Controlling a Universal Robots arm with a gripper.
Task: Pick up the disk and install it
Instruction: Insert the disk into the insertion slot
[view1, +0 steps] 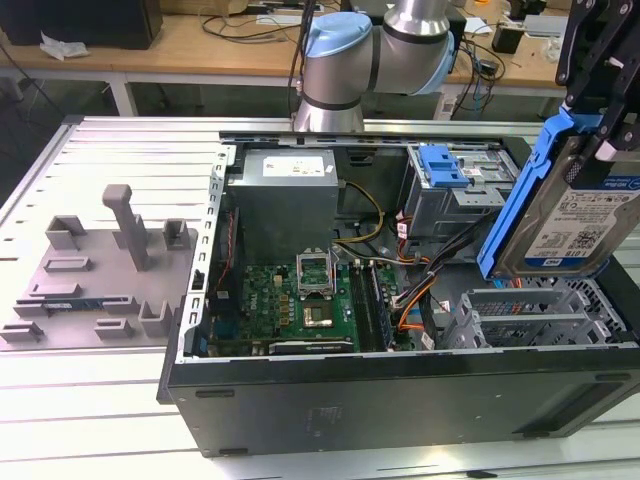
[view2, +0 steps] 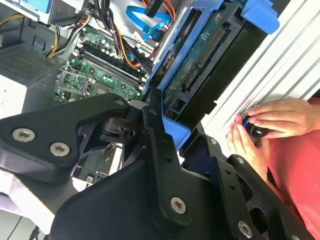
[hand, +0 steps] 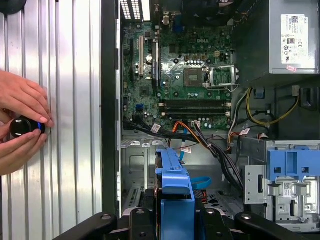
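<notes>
— Drives?
— One silver metal disk in a blue plastic bracket (view1: 590, 215), gripped by the jaws over one open black computer case (view1: 400, 400).
— Surface?
— Ribbed grey metal tabletop (view1: 120, 140); wooden workbench (view1: 200, 45) behind.

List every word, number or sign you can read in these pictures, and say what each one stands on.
Little can be quoted reliably.
On the disk: white-and-blue label, 'WD Blue', the rest too small to read.
On the power supply: white sticker, too small.
On the motherboard: 'DELL'; other printed markings, too small.
On the drive cage: white tag, too small.
</notes>
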